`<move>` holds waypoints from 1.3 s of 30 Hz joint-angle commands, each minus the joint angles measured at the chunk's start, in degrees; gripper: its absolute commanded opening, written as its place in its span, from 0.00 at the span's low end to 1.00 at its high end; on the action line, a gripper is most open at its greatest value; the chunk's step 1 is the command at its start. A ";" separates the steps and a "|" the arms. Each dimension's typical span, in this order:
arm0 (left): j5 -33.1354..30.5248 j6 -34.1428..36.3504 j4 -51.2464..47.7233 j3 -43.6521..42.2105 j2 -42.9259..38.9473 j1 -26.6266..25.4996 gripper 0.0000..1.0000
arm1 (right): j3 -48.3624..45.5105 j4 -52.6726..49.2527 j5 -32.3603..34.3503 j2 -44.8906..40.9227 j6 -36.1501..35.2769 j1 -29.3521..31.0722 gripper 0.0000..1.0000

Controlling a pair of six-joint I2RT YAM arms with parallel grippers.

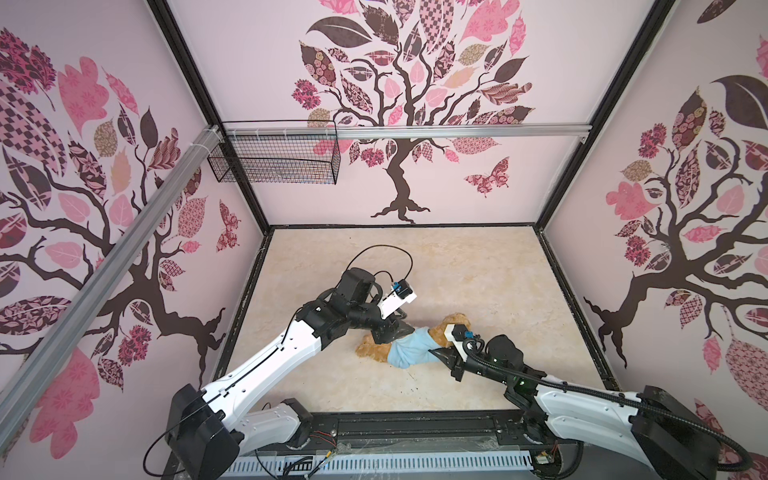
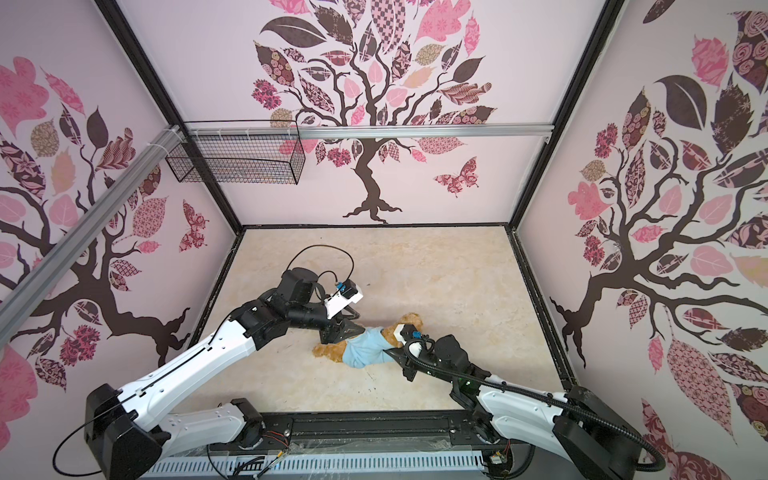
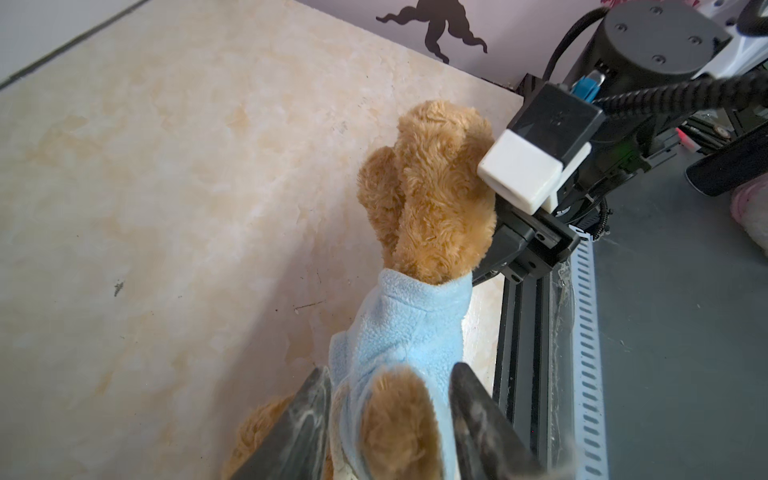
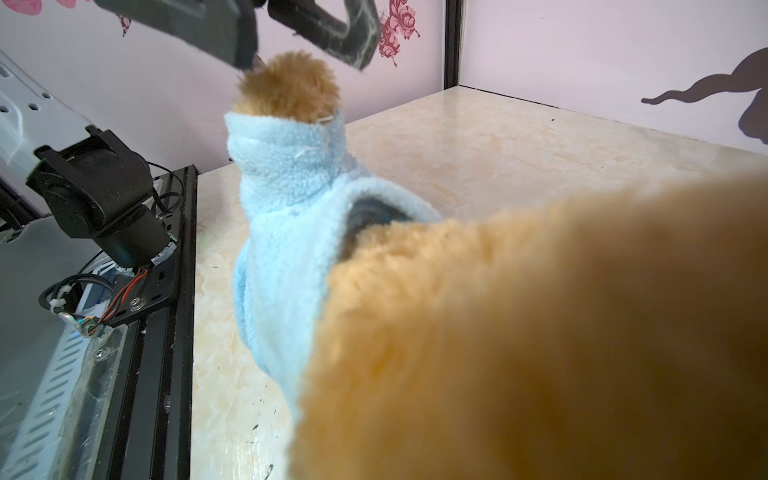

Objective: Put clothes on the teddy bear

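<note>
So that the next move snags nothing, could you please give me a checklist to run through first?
1. Head through collar: ok, the teddy bear emerges from the light-blue shirt.
2. Paw out of sleeve: ok.
3. Left gripper open: ok, jaws apart either side of that paw.
4. Right gripper gripping shirt: ok, shut on its edge beside the head.
5. Other arm sleeved: cannot tell, hidden.
6. Hem down over belly: cannot tell.
</note>
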 commanded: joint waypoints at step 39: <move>2.45 -14.56 17.81 -11.72 -10.00 5.62 0.00 | 8.11 -13.30 8.59 9.22 13.45 0.15 0.00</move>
